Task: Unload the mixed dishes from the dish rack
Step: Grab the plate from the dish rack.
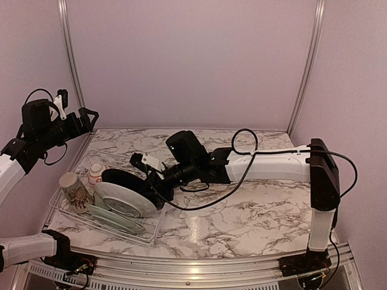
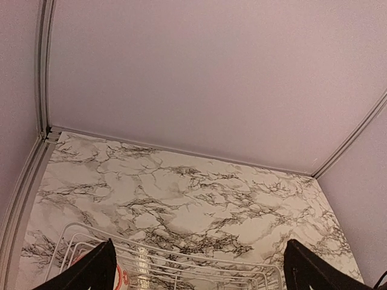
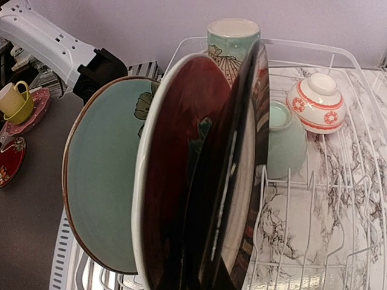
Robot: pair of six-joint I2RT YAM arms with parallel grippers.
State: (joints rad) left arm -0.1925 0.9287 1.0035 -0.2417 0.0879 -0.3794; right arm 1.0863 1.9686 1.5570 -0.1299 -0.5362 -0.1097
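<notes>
The dish rack (image 1: 152, 234) of white wire sits at the table's near left. In it stand the large black plate (image 1: 118, 177), a white-rimmed plate (image 1: 124, 200) in front of it, and a pale green plate (image 1: 115, 219) leaning low. The leafy mug (image 1: 75, 191) and the red-and-white bowl (image 1: 97, 173) are at the rack's left end. My right gripper (image 1: 152, 184) is at the black plate's right rim, shut on it. In the right wrist view the black plate (image 3: 237, 181) runs edge-on to the bottom and hides the fingers. A pale green bowl (image 3: 284, 140) lies upside down. My left gripper (image 2: 199, 275) hangs open above the rack (image 2: 181, 252).
The right arm's black cable (image 1: 243, 138) loops over the marble table (image 1: 254, 205). Walls with metal posts (image 1: 305, 66) close the back and sides. Beyond the table's near edge, a yellow cup (image 3: 13, 99) on a pink saucer and a red plate (image 3: 8, 161) show.
</notes>
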